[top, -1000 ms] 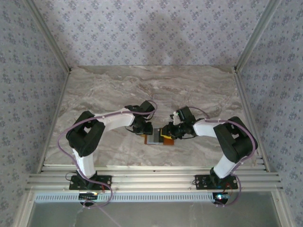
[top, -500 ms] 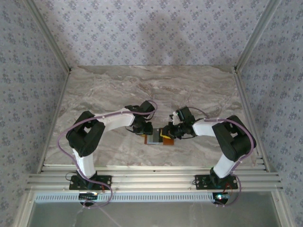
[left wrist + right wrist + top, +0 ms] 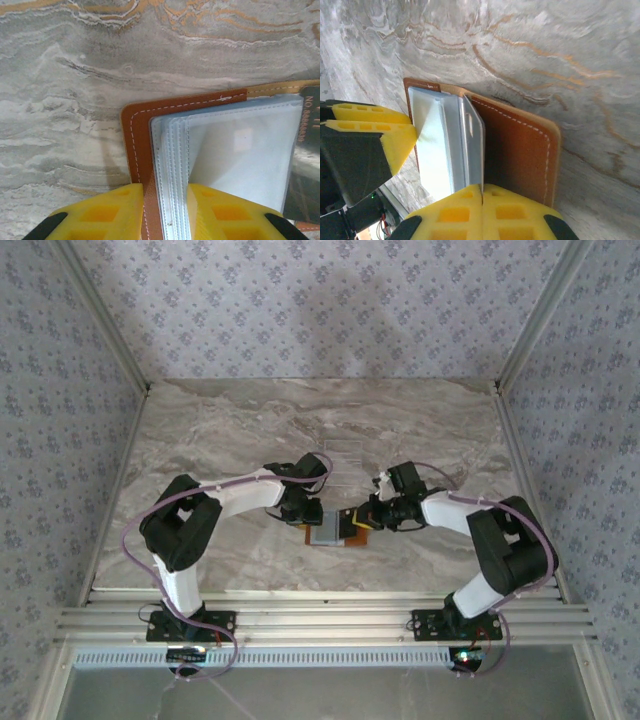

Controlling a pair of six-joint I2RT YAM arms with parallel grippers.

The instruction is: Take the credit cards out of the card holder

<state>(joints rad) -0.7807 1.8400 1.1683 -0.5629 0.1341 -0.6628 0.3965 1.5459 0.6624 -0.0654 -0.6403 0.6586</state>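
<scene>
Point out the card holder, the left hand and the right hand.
card holder [image 3: 137,135]: left wrist view, brown leather corner.
left hand [image 3: 165,212]: left wrist view, between its yellow fingertips.
right hand [image 3: 482,202]: right wrist view, between its yellow fingertips.

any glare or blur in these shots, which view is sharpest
Left wrist: sharpest, stitching on the card holder crisp, soft glare patch on its clear sleeve. Right wrist: left gripper and near foam slightly soft. Top: even light, faint shadow on the back wall.

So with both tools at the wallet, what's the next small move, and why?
Probably a short pull by the right tool away from the card holder. Its yellow fingers look pinched together on the edge of a pale card standing out of the sleeves, while the left tool clamps the holder's opposite edge between its fingers, steadying it.
</scene>
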